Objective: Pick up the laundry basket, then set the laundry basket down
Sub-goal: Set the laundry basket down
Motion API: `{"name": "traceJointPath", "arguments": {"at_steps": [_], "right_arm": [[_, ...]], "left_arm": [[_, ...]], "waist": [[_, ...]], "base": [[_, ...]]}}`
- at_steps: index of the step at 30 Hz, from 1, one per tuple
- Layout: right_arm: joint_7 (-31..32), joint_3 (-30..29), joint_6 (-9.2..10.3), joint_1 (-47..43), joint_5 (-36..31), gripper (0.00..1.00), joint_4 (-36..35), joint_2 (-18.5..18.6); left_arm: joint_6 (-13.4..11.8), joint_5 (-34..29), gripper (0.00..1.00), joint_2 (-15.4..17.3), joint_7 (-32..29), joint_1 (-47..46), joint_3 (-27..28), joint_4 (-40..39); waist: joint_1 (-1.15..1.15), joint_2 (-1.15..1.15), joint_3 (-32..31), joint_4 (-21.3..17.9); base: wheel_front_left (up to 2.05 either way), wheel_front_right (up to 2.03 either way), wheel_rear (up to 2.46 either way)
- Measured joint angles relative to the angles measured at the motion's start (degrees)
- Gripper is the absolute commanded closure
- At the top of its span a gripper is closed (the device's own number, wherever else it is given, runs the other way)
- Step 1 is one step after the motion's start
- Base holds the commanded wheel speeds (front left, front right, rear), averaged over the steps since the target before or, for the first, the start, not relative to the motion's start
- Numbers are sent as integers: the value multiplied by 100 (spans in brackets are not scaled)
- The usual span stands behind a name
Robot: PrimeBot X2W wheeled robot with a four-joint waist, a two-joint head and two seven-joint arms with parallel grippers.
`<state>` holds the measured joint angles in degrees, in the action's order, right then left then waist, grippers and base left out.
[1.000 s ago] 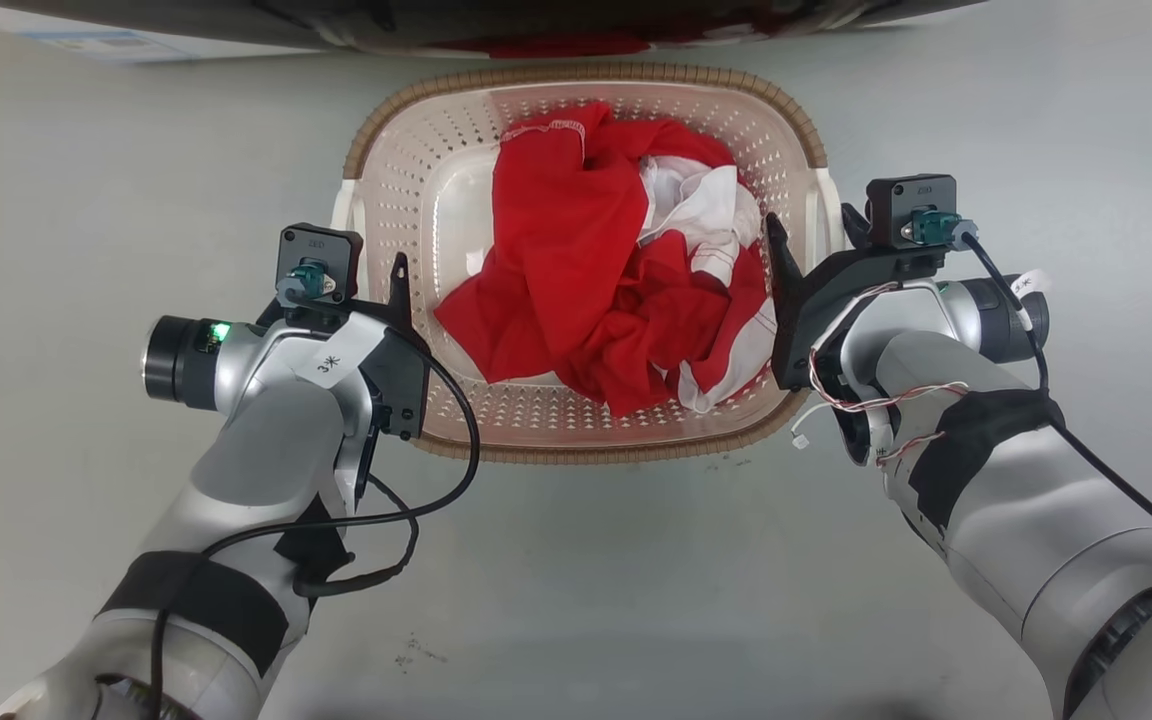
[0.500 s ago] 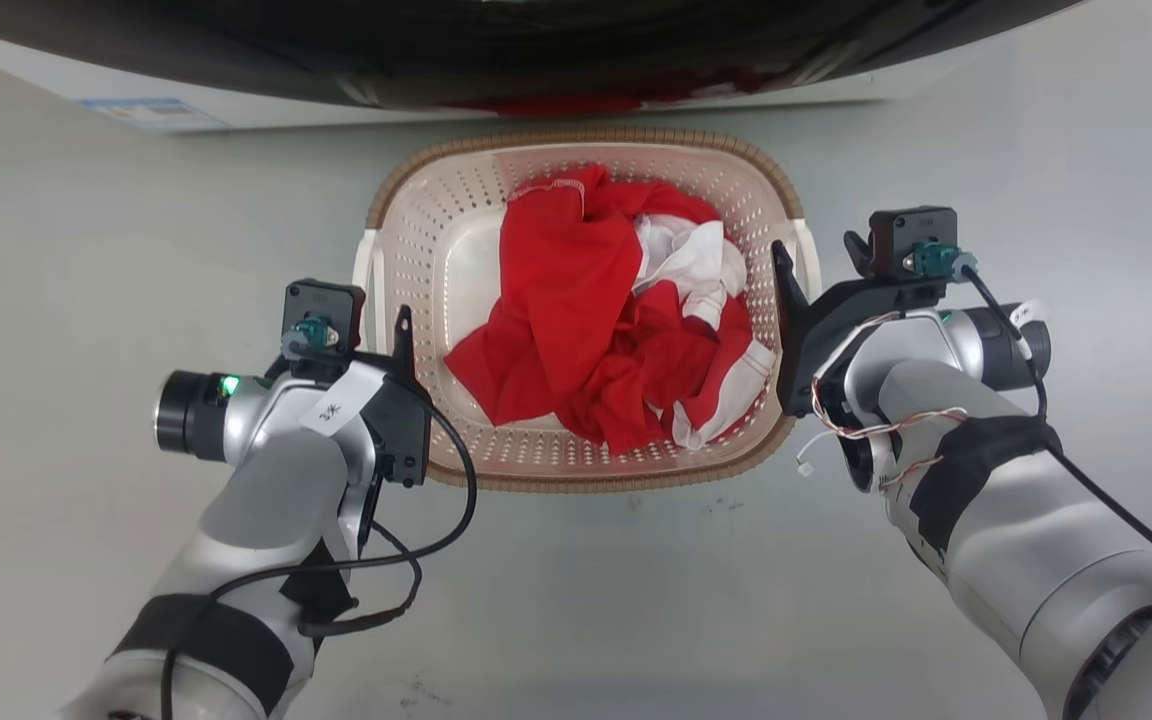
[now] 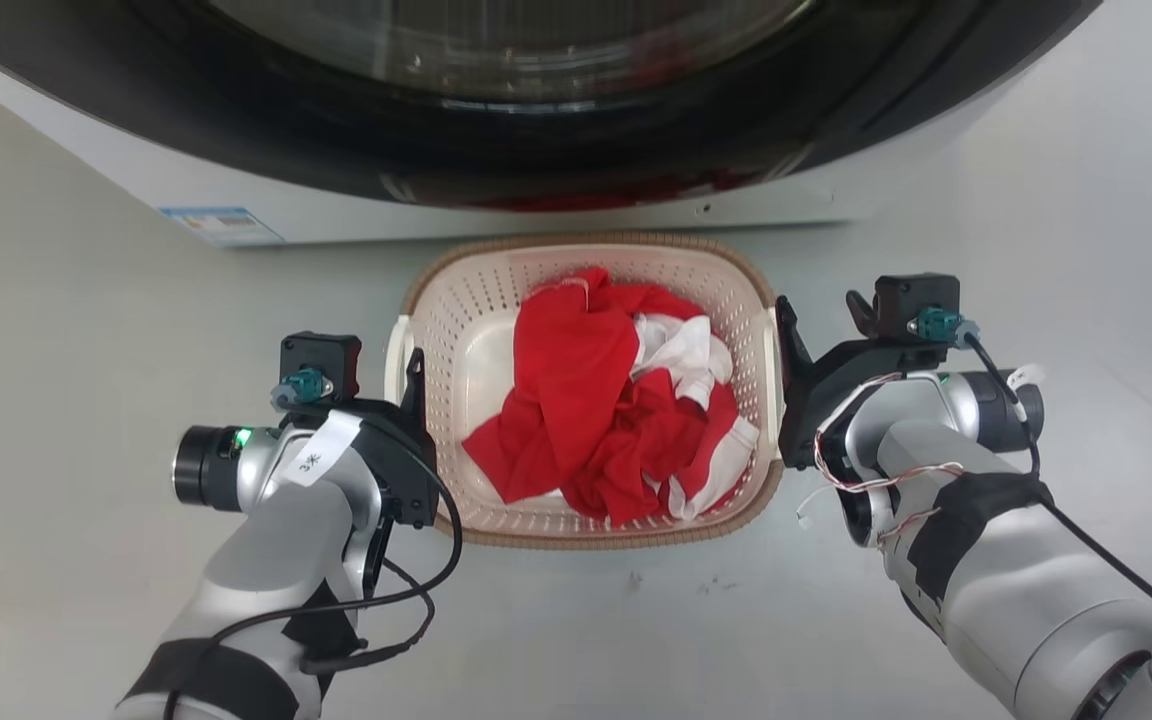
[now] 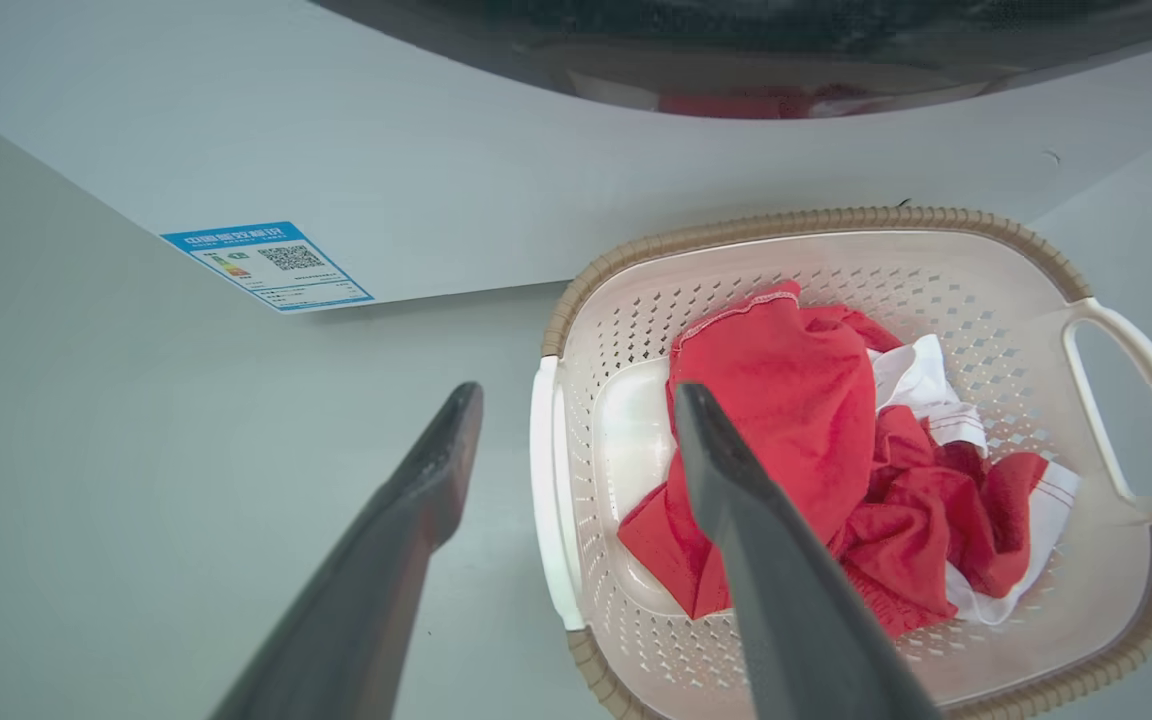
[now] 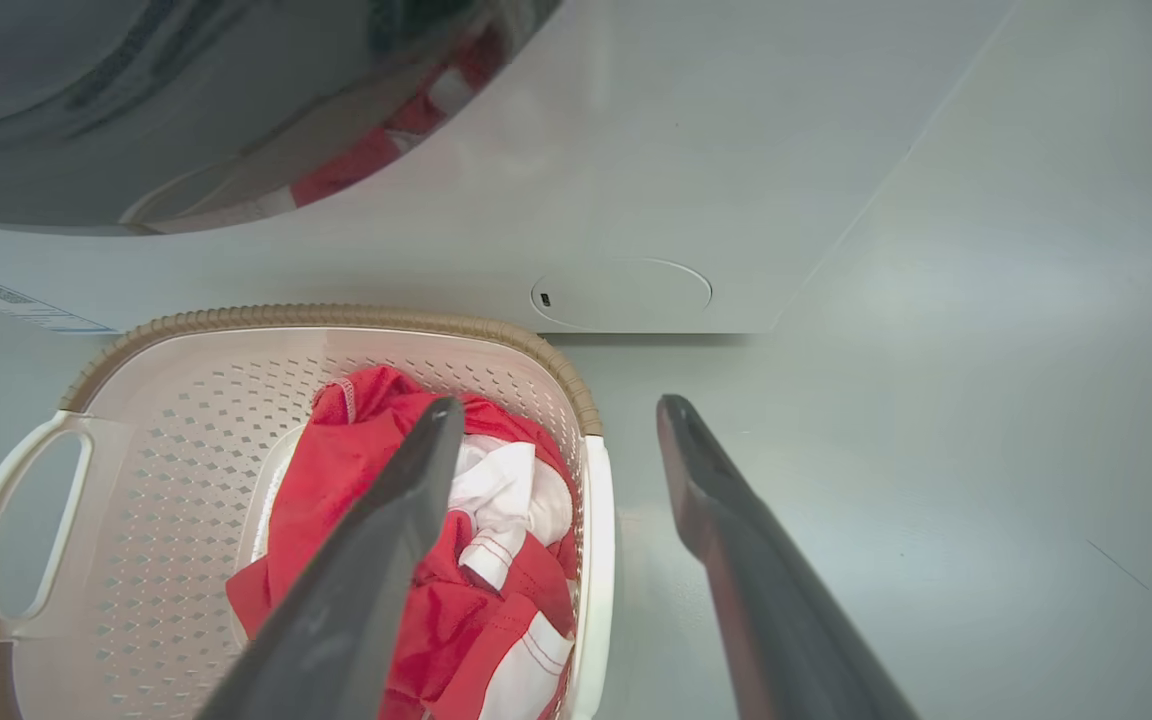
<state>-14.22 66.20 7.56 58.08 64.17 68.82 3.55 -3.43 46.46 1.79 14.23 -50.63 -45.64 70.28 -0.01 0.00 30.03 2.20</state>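
Your laundry basket sits on the grey floor just in front of the washing machine, with red and white clothes heaped inside. Your left gripper is spread wide over the left handle, and your right gripper is equally wide over the right handle; you cannot tell whether either touches it

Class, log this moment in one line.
left pincer open astride left handle | right pincer open astride right handle | laundry basket on floor
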Motion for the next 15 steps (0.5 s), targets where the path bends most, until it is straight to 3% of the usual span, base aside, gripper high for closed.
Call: {"name": "traceJointPath", "arguments": {"at_steps": [15], "right_arm": [[-3,-576,1,-877,-67,0,-301,-11]], "left_arm": [[33,-87,0,224,7,1120,240,-660]], "waist": [[0,0,-1255,52]], "base": [[0,0,0]]}}
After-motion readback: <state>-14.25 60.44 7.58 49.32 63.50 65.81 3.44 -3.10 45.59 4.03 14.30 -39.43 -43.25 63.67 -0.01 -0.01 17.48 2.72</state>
